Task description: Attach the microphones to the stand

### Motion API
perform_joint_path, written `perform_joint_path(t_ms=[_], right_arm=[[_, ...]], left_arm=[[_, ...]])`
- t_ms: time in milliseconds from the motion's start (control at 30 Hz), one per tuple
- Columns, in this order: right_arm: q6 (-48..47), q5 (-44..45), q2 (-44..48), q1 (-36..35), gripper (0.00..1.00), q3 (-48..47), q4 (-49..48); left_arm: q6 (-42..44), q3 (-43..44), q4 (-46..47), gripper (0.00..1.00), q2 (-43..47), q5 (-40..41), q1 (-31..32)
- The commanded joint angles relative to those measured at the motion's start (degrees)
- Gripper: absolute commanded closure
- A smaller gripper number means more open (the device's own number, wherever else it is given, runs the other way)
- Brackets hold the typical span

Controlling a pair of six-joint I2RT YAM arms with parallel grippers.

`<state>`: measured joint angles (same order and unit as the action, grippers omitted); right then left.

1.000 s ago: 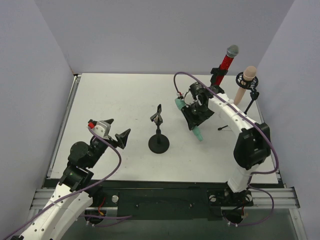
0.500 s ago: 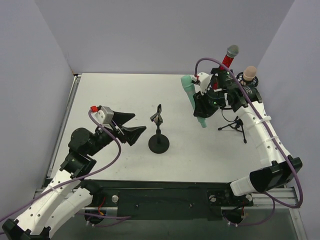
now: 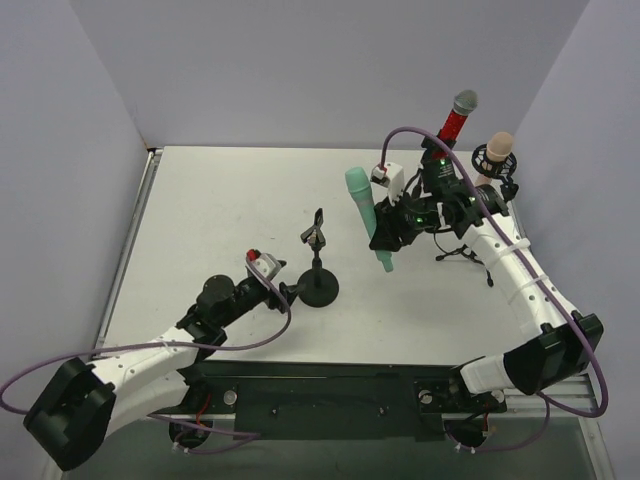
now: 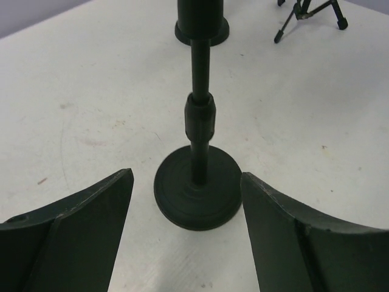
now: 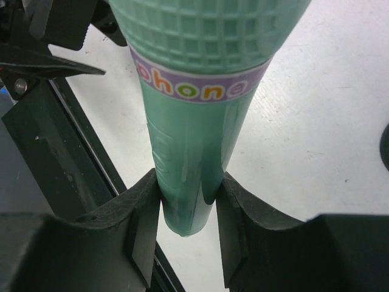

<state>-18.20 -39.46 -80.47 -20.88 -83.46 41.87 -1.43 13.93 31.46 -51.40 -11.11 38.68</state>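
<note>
Left gripper [image 4: 185, 176] spread, now down at stand [image 3: 318, 287] pole, right gripper [image 5: 188, 201] pinching mint-green microphone [image 3: 362, 205], carried leftward

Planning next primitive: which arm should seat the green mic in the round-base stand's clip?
Right. The right gripper is shut on the mint-green microphone, near the round-base stand; the left gripper is open and empty, in front of its pole.

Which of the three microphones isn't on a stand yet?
The mint-green microphone: it is clamped in the right gripper, while the red microphone and the peach-pink microphone stand upright in holders at the back right.
</note>
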Motion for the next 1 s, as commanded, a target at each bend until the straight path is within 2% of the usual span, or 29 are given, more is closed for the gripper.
perform_joint_path(t_ms=[0, 100, 233, 433, 567, 633, 700, 800, 833, 933, 967], right_arm=[[1.2, -4.1, 3.6, -0.8, 1.00, 3.6, -6.1], [1.6, -4.5, 4.4, -0.8, 1.00, 5.5, -7.7], [1.7, -4.7, 5.0, -0.6, 1.00, 6.1, -8.3], [2.5, -5.0, 5.4, -0.3, 1.00, 7.0, -9.5], [2.7, -5.1, 5.5, 0.1, 1.00, 7.3, -9.8], [2.8, -5.4, 5.7, 0.2, 1.00, 7.3, -9.8], [2.8, -5.3, 5.7, 0.3, 1.00, 7.4, -9.9], [2.7, -5.3, 5.9, 0.5, 1.00, 7.7, -10.0], [2.7, -5.3, 6.1, 0.5, 1.00, 7.8, -10.0], [2.6, -5.4, 6.8, 0.7, 1.00, 8.6, -10.4], [2.3, -5.3, 6.9, 0.8, 1.00, 8.7, -10.4]], left_arm=[[3.7, 2.1, 22.5, 0.19, -8.6, 3.3, 0.5], [5.0, 4.2, 28.0, 0.20, -13.6, 4.1, 2.4], [6.8, 7.7, 30.6, 0.22, -19.0, 6.1, 5.2], [7.1, 10.9, 32.6, 0.37, -24.9, 8.8, 6.8], [6.7, 11.6, 33.0, 0.50, -27.0, 10.2, 7.1], [6.4, 11.7, 33.2, 0.61, -27.8, 10.1, 7.0], [6.4, 11.8, 33.4, 0.78, -28.2, 9.6, 7.0], [7.8, 12.4, 32.4, 0.92, -28.2, 7.4, 6.8], [8.2, 12.7, 31.0, 1.00, -28.0, 5.8, 6.7], [7.9, 13.7, 29.4, 1.00, -26.8, 0.5, 4.2], [5.1, 13.9, 29.4, 1.00, -26.2, -4.7, 2.0]])
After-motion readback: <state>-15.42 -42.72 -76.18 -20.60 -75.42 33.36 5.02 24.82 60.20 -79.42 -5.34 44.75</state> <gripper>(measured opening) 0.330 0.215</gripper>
